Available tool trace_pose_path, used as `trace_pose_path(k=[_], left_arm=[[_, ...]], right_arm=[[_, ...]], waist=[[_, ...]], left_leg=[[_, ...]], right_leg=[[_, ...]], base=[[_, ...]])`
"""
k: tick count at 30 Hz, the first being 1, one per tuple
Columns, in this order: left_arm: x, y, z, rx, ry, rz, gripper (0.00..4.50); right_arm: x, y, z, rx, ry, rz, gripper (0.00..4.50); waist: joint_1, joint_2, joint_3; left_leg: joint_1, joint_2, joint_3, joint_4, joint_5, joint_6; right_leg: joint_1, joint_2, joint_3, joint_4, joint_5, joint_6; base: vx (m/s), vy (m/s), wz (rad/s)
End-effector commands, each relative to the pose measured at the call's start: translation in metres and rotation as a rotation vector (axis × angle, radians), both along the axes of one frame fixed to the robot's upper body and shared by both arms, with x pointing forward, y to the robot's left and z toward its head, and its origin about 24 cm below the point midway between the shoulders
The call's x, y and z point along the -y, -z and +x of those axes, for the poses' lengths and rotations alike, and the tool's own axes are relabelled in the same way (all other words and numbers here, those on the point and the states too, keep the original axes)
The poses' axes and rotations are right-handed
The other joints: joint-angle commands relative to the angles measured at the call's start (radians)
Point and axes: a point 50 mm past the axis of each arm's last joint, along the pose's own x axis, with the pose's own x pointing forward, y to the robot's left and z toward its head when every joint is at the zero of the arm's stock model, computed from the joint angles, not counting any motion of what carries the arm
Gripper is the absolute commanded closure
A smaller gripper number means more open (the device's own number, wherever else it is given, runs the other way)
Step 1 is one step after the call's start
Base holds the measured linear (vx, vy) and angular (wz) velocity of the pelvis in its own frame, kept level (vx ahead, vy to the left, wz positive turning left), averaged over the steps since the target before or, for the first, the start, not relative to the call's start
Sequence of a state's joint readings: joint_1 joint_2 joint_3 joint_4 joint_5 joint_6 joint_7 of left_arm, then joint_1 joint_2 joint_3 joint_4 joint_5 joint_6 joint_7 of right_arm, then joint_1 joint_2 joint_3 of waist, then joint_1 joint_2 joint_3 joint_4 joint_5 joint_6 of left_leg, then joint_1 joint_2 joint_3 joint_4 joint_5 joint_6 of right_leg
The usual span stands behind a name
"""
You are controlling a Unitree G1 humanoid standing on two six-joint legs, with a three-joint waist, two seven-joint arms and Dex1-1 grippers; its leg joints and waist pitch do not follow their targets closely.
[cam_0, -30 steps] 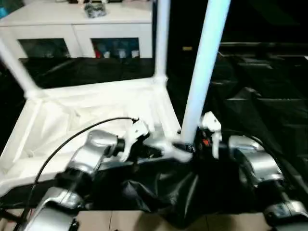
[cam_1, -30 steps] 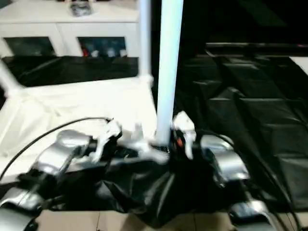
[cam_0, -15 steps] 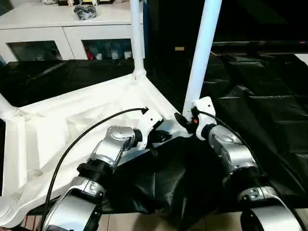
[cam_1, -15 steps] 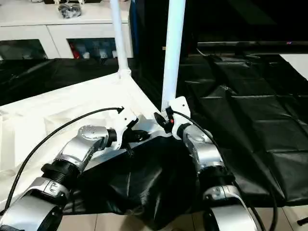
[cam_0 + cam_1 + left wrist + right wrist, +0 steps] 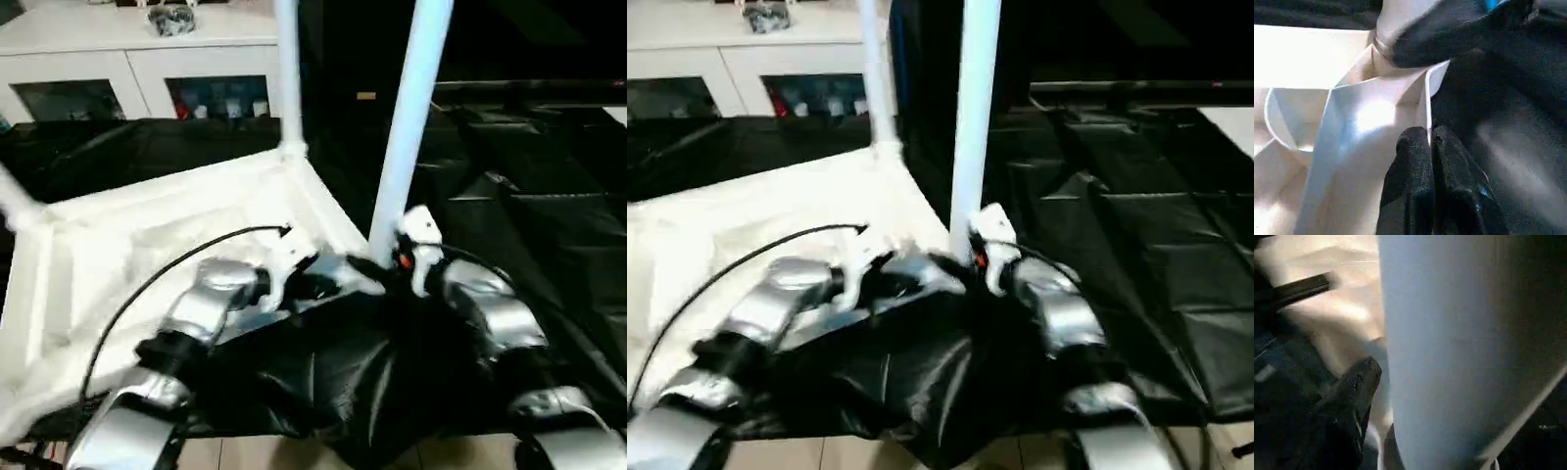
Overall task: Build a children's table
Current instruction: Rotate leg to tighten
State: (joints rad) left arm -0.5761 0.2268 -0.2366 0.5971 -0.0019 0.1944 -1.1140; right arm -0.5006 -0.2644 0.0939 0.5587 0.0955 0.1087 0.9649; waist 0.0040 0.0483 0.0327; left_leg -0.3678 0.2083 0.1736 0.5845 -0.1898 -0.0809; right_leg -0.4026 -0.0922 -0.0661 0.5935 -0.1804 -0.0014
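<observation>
Between the two grippers, at the near right corner of the upturned tabletop (image 5: 147,245), stands a white leg (image 5: 409,117), upright with its foot at the corner socket. Left gripper (image 5: 1430,147): its two black fingers (image 5: 1413,166) are pressed together on the thin white edge wall of the tabletop, just beside that socket, gripping the rim. Right gripper (image 5: 387,269): it sits at the base of the leg; one black finger (image 5: 1354,382) lies against the side of the tube, and whether the pair is closed on the leg cannot be told. Beyond the fingers, a second leg (image 5: 287,73) rises from the far right corner socket, and a third leg (image 5: 18,201) slants up from the far left corner. Tabletop lies ribbed side up on black sheeting (image 5: 529,176), which bunches under both silver forearms. Behind it stands a white cabinet (image 5: 127,69) with glass doors
</observation>
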Motion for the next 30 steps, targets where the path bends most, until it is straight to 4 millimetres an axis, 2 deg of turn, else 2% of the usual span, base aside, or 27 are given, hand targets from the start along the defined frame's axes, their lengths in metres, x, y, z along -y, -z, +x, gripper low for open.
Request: trace_pose_path(k=[1,2,5,6,10,14,15,16,17,23,26,28,30], left_arm=[[0.024,-0.019,-0.009,0.045,0.194,-0.098,4.5],[0.024,-0.019,-0.01,0.044,0.195,-0.098,4.5],[0.017,-0.018,-0.016,0.014,0.25,-0.088,4.5],[0.016,-0.017,-0.016,0.01,0.255,-0.087,4.5],[0.008,-0.018,-0.019,-0.008,0.287,-0.075,4.5],[0.004,-0.019,-0.02,-0.018,0.299,-0.071,4.5],[0.003,-0.02,-0.02,-0.02,0.302,-0.07,4.5],[0.003,-0.02,-0.02,-0.021,0.3,-0.066,4.5],[0.003,-0.02,-0.02,-0.021,0.3,-0.065,4.5],[0.009,-0.018,-0.019,-0.014,0.267,-0.076,4.5],[0.012,-0.018,-0.019,-0.01,0.254,-0.08,4.5],[0.019,-0.018,-0.012,0.019,0.184,-0.084,4.5],[0.026,-0.018,-0.006,0.04,0.115,-0.083,4.5]], right_arm=[[-0.026,0.011,-0.023,-0.113,-0.273,0.007,1.26],[-0.026,0.011,-0.023,-0.114,-0.275,0.007,1.26],[-0.016,0.011,-0.035,-0.15,-0.394,-0.016,1.26],[-0.015,0.011,-0.037,-0.155,-0.411,-0.02,1.26],[-0.009,0.012,-0.045,-0.209,-0.465,-0.044,1.26],[-0.008,0.011,-0.046,-0.216,-0.473,-0.043,1.61],[-0.008,0.01,-0.046,-0.216,-0.47,-0.038,1.61],[-0.009,0.009,-0.045,-0.214,-0.463,-0.023,1.71],[-0.009,0.009,-0.045,-0.214,-0.46,-0.017,1.9],[-0.013,0.009,-0.047,-0.233,-0.461,0.01,2.19],[-0.015,0.007,-0.046,-0.234,-0.423,0.066,2.25],[-0.018,0.009,-0.04,-0.219,-0.326,0.095,2.3],[-0.023,0.014,-0.034,-0.207,-0.228,0.099,2.32]], waist=[[0.007,-0.01,-0.051],[0.009,-0.013,-0.05],[0.013,-0.011,-0.049],[0.02,-0.012,-0.047],[0.03,-0.013,-0.049],[0.033,-0.012,-0.05],[0.034,-0.004,-0.05],[0.033,-0.008,-0.051],[0.033,-0.008,-0.051],[0.033,-0.009,-0.051],[0.034,-0.011,-0.048],[0.034,-0.01,-0.048],[0.03,-0.012,-0.047]], left_leg=[[0.003,0.02,0.007,-0.065,-0.208,0.117],[0.002,0.021,0.006,-0.067,-0.219,0.112],[0.006,0.022,0.007,-0.069,-0.238,0.098],[0.009,0.023,0.008,-0.069,-0.249,0.091],[0.006,0.02,0.008,-0.069,-0.219,0.086],[0.006,0.02,0.006,-0.069,-0.211,0.079],[0.007,0.02,0.005,-0.07,-0.212,0.077],[0.007,0.02,0.006,-0.069,-0.211,0.074],[0.007,0.02,0.005,-0.07,-0.211,0.074],[0.008,0.019,0.006,-0.068,-0.212,0.073],[0.009,0.019,0.006,-0.07,-0.234,0.065],[0.011,0.02,0.006,-0.071,-0.242,0.059],[0.008,0.017,0.003,-0.073,-0.245,0.05]], right_leg=[[0.056,-0.038,0.031,-0.066,-0.165,-0.274],[0.057,-0.036,0.031,-0.066,-0.179,-0.268],[0.05,-0.037,0.033,-0.069,-0.212,-0.262],[0.048,-0.037,0.035,-0.072,-0.233,-0.254],[0.049,-0.038,0.036,-0.069,-0.219,-0.248],[0.049,-0.038,0.036,-0.069,-0.219,-0.246],[0.049,-0.039,0.036,-0.067,-0.218,-0.246],[0.05,-0.038,0.036,-0.068,-0.206,-0.247],[0.05,-0.038,0.036,-0.067,-0.202,-0.249],[0.051,-0.037,0.035,-0.067,-0.195,-0.25],[0.049,-0.038,0.036,-0.073,-0.248,-0.237],[0.046,-0.039,0.037,-0.075,-0.262,-0.232],[0.048,-0.039,0.036,-0.076,-0.285,-0.221]], base=[[0.0,0.0,0.0],[0.0,0.0,0.0],[0.0,0.0,0.0],[0.0,0.0,0.0],[0.0,0.0,0.0],[0.0,0.0,0.0],[0.0,0.0,0.0],[0.0,0.0,0.0],[0.0,0.0,0.0],[0.0,0.0,0.0],[0.0,0.0,0.0],[0.0,0.0,0.0],[0.0,0.0,0.0]])
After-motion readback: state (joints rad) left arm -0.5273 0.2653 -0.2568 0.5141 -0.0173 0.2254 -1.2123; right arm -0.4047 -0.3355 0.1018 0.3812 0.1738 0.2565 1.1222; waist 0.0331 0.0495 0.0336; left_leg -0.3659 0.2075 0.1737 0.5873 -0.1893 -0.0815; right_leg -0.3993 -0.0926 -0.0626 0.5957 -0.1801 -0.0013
